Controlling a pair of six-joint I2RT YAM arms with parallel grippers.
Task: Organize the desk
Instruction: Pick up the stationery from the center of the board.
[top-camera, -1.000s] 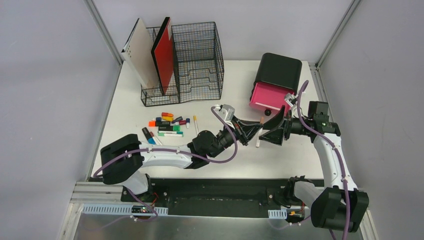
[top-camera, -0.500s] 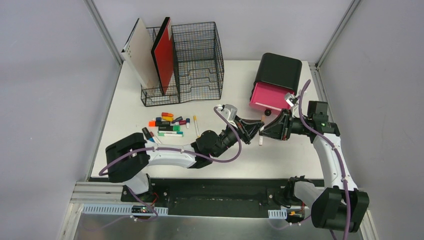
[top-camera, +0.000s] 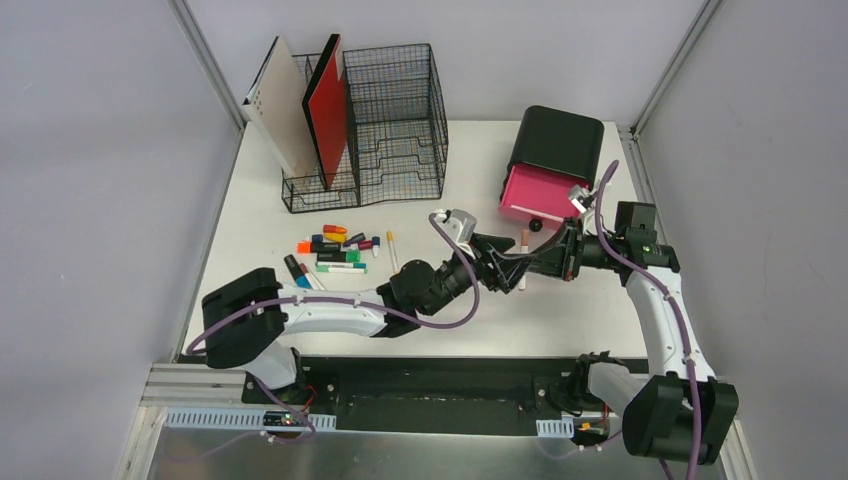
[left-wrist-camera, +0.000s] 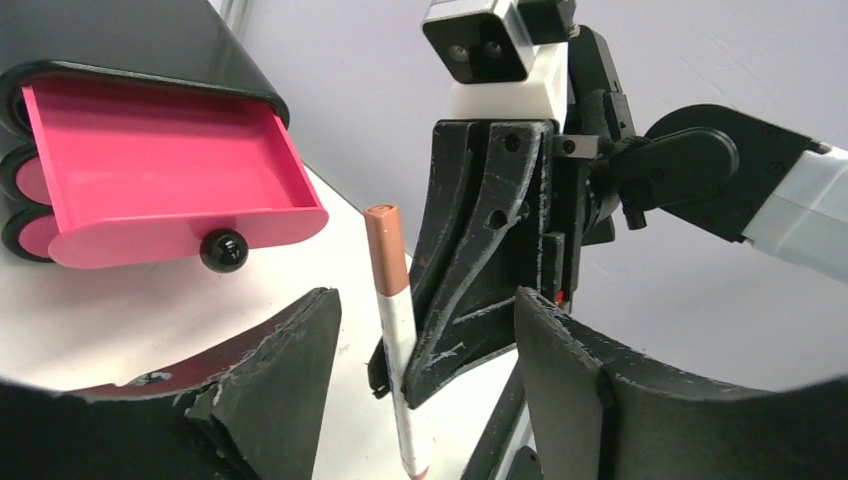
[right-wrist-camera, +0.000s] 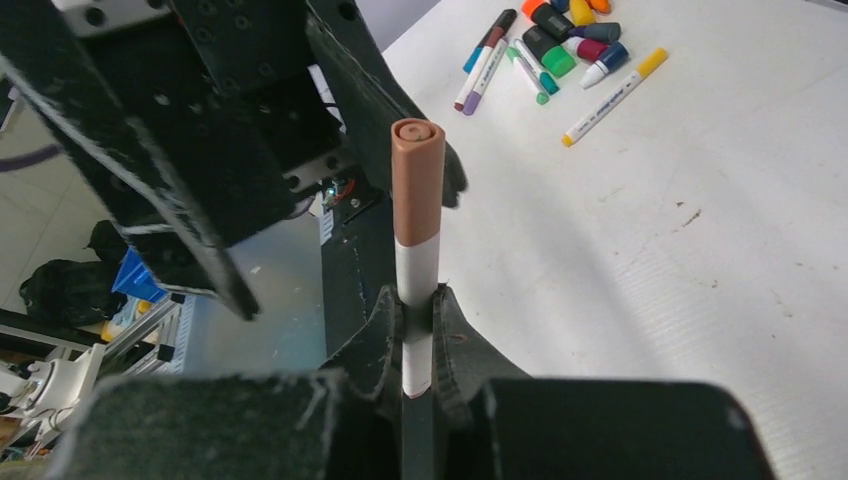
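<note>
Workspace inventory

- Tabletop (top-camera: 260, 215): white, aluminium-edged, spanning the whole work area beneath both arms.
- Brown-capped marker (top-camera: 523, 256): near the middle-right of the tabletop, just in front of the drawer box. It is gripped by its white barrel, with the cap end clear of the grip.
- Right fingers (right-wrist-camera: 462, 350): pinched narrow on the marker's barrel.
- Left fingers (left-wrist-camera: 290, 380): spread wide, one on each side of the marker and not touching it.
- Black drawer box (top-camera: 556, 140): far right, with its top pink drawer (left-wrist-camera: 170, 170) pulled out.
- Wire-mesh organizer (top-camera: 395, 120): far left, with boards upright in it.
- Loose markers (top-camera: 335, 250): clustered in front of the organizer.
</note>
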